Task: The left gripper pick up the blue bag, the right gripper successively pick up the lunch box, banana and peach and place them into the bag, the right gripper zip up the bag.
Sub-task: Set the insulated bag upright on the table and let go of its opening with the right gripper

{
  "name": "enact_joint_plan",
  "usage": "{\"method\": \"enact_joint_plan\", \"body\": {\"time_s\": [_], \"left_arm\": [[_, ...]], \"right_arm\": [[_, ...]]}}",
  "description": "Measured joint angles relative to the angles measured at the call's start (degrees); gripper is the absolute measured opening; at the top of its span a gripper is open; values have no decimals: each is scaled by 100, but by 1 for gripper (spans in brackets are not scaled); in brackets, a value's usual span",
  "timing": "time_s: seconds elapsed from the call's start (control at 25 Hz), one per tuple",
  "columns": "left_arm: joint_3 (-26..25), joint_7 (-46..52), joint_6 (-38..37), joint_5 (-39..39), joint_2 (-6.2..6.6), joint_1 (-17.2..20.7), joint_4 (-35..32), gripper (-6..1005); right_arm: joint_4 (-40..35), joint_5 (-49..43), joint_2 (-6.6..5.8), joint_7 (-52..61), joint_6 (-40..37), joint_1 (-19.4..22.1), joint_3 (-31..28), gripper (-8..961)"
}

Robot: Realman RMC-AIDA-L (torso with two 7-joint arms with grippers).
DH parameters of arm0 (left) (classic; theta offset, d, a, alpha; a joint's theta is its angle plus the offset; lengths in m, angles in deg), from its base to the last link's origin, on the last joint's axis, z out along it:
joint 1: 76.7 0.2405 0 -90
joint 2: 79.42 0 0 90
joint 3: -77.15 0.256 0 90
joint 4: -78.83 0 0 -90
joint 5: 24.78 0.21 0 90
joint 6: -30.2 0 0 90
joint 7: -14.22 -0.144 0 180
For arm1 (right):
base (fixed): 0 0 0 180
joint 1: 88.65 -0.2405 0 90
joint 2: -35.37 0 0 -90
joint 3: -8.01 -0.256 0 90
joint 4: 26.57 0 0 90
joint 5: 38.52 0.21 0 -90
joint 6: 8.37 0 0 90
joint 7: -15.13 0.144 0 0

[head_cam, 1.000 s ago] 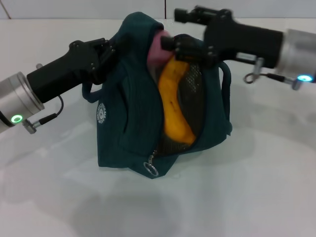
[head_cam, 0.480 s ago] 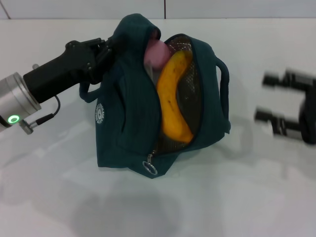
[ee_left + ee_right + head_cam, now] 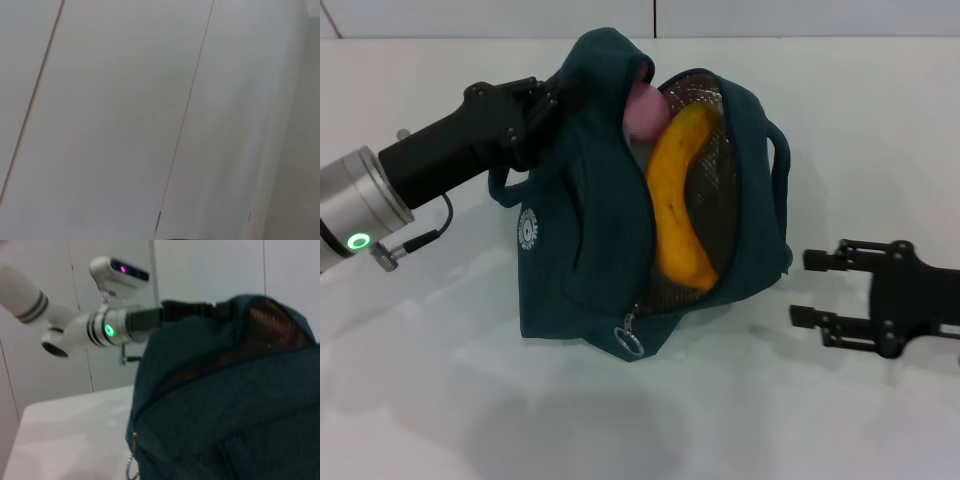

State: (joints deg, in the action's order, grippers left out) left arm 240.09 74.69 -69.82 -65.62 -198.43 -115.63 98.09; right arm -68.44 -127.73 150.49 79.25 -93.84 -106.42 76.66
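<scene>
The blue bag [image 3: 575, 230] stands upright on the white table, its top held up by my left gripper [image 3: 548, 100], which is shut on the fabric. The bag's mouth gapes toward the right. A yellow banana [image 3: 678, 200] stands on end inside it, with the pink peach [image 3: 642, 108] above it at the top of the opening. The lunch box is hidden. My right gripper [image 3: 804, 290] hovers low to the right of the bag, open and empty, fingers pointing at it. The right wrist view shows the bag [image 3: 225, 405] close up and the left arm [image 3: 112, 327] behind it.
A metal zipper pull ring [image 3: 627, 340] hangs at the bag's lower front edge and also shows as a zipper ring [image 3: 131, 471] in the right wrist view. The white table [image 3: 470, 420] spreads around. The left wrist view shows only pale wall panels [image 3: 125, 125].
My right gripper left the peach in the bag's mouth, pulled out to the right and dropped low beside the bag, now open and empty. The bag shifted slightly.
</scene>
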Motion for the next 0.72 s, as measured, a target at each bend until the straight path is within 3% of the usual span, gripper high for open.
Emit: {"method": "enact_joint_plan", "body": {"time_s": [0.32,0.72], "left_arm": [[0,0,94,-29,0,4,-18,33],[0,-18,157,-30,0,9,-21,33]], "right_arm": [[-40,224,25,-7,599,-258,560,629],[15,621,36,-344,915,-323,844,624]]}}
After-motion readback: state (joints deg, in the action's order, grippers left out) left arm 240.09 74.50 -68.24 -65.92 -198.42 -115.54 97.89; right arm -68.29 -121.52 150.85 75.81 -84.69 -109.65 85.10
